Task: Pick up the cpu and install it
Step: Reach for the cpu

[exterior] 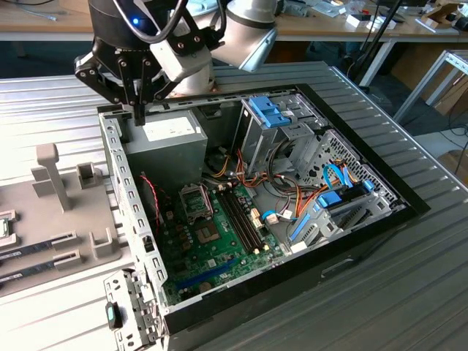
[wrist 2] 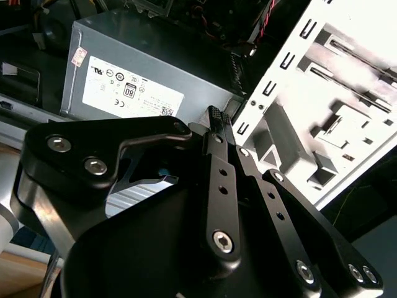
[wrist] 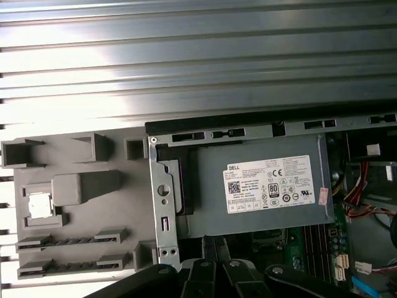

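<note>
Pickup is not yet done: the cpu (wrist: 40, 205) lies flat, metal top up, in a shallow pocket of the grey holder block (wrist: 80, 186). That block sits on the ridged table (wrist: 198, 56), outside the open computer case (exterior: 124, 190). The gripper (exterior: 139, 114) hangs above a corner of the case, over the edge of the grey power supply (wrist: 267, 186). Both wrist views show its jaws closed against each other with nothing between them.

The chip therefore lies across the case's side wall from the jaws, toward the exterior view's left, well apart from them and lower. Being square, it has no long axis to line up with. Its edges run parallel to the holder's edges and to the case wall.

Inside the case, the socket (exterior: 196, 199) on the green motherboard (exterior: 219, 252) looks open, though whether it is bare cannot be told.
</note>
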